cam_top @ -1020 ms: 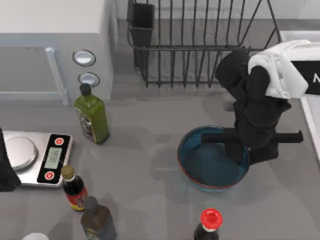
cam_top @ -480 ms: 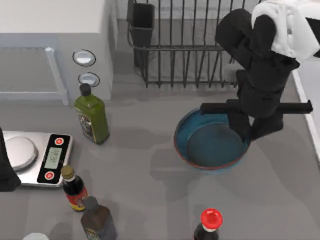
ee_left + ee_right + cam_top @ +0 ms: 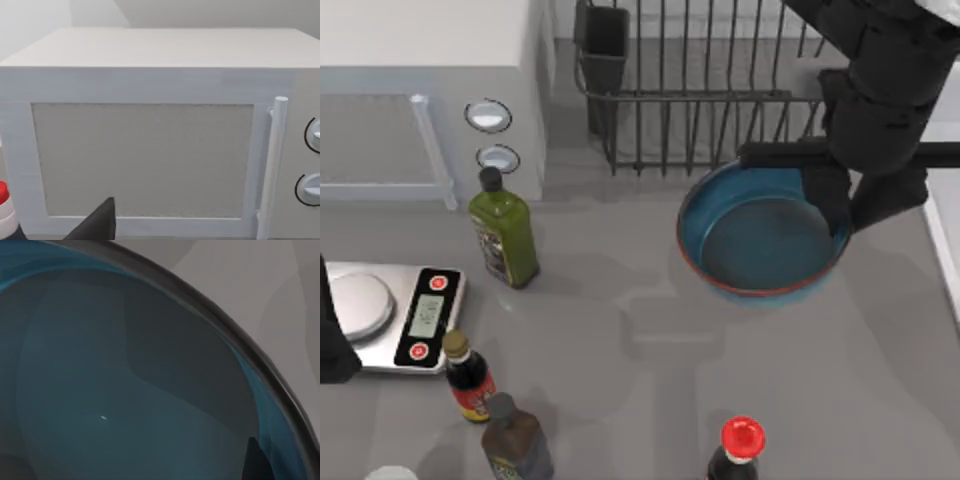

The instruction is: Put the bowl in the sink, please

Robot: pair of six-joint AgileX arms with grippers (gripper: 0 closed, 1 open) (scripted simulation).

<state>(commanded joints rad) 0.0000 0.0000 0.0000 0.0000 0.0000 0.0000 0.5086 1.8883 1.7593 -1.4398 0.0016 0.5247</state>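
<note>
On the grey worktop (image 3: 620, 330), in front of the dish rack (image 3: 700, 90), the right claw (image 3: 840, 200) is clamped on the far-right rim of the lifted bowl (image 3: 760, 240); an edge grip may slip, tilting or dropping it short of the sink (image 3: 940, 240)

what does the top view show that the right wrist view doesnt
Top view alone: the right claw gripping the bowl's rim, held off the table beside the dish rack, the sink edge at the right, the green bottle and the scale. Right wrist view alone: a close look into the bowl's dark inner base. Both share the bowl and the grey table.
</note>
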